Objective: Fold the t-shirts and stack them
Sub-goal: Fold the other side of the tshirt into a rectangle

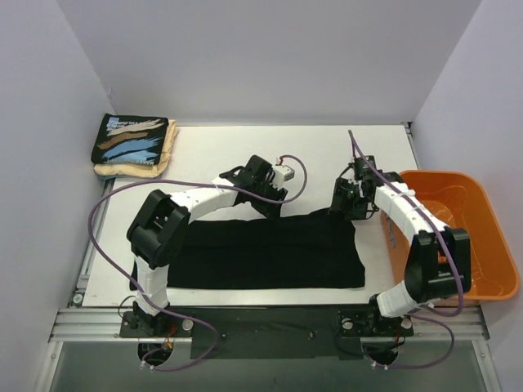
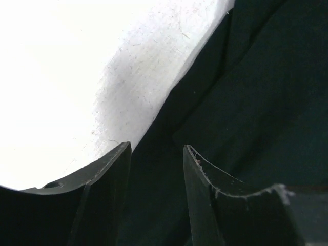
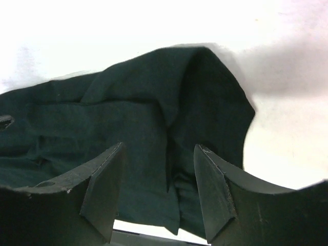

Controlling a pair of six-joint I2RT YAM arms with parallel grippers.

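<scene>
A plain black t-shirt [image 1: 270, 253] lies folded into a long flat band across the white table [image 1: 327, 155]. My left gripper [image 1: 268, 200] stands open just over the shirt's far edge slightly right of centre, black cloth [image 2: 246, 102] under and between its jaws. My right gripper [image 1: 347, 202] is open over the far right corner of the shirt [image 3: 154, 118], where the cloth bunches into a fold. Neither grips anything. Two folded t-shirts are stacked at the far left corner: a black one with blue, tan and white brush strokes [image 1: 131, 139] on a cream one [image 1: 135, 169].
An orange plastic basket [image 1: 482, 237] stands at the table's right edge, beside the right arm. White walls close in the left, back and right. A metal rail [image 1: 261, 320] runs along the near edge by the arm bases.
</scene>
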